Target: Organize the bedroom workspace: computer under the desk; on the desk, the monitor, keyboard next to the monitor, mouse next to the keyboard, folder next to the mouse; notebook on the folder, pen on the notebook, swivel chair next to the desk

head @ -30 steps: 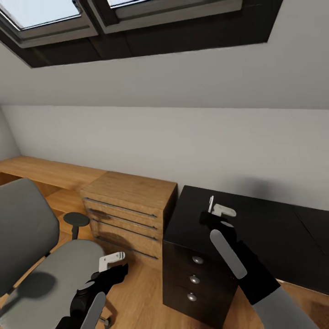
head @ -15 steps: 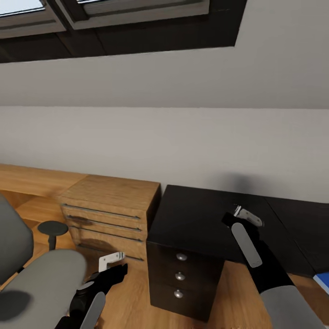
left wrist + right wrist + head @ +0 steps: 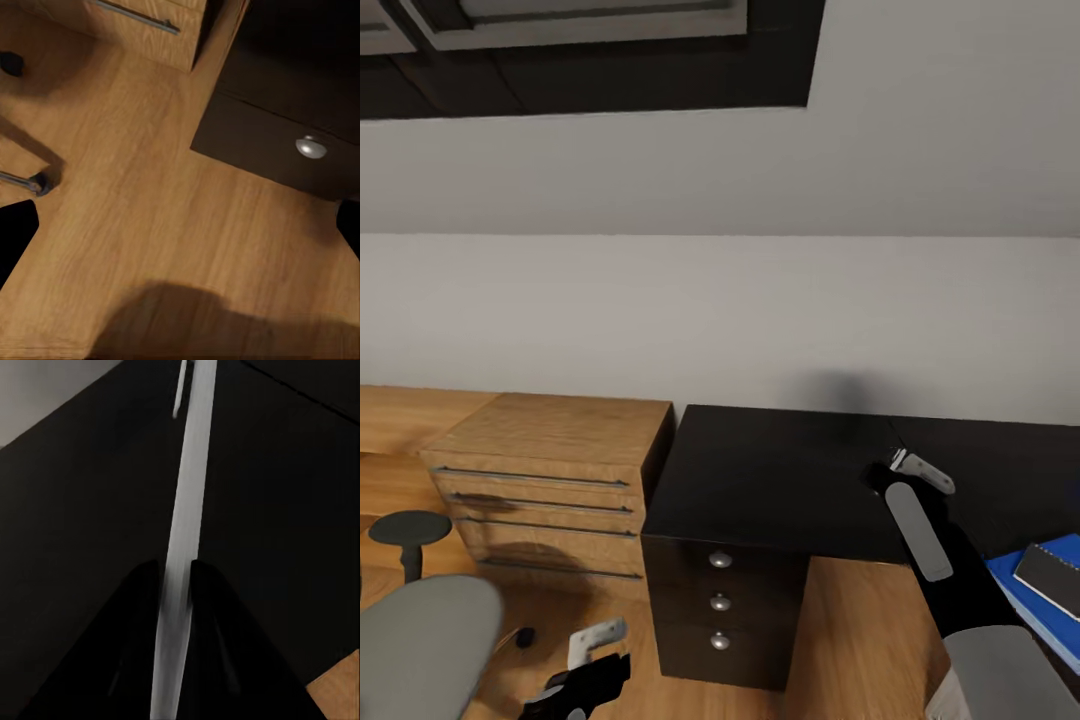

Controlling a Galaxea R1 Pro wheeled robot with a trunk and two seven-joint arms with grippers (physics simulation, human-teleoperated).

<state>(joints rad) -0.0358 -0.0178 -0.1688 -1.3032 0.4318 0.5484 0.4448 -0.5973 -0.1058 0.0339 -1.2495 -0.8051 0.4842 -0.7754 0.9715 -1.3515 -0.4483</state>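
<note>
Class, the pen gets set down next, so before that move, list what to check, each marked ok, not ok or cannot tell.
1. Pen clamped in right pincer: ok.
2. Notebook lying on the folder: ok.
3. Folder fully on the desk: cannot tell, cut off.
4. Right pincer above notebook: not ok, over bare desk.
5. Left pincer empty, low: ok.

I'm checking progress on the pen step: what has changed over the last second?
The camera swung right: the swivel chair and wood drawer unit slid left in view, and the blue folder with the notebook on it came into view. The right gripper, shut on the pen, moved right and tilted down over the desk. The left gripper stays low and empty.
</note>
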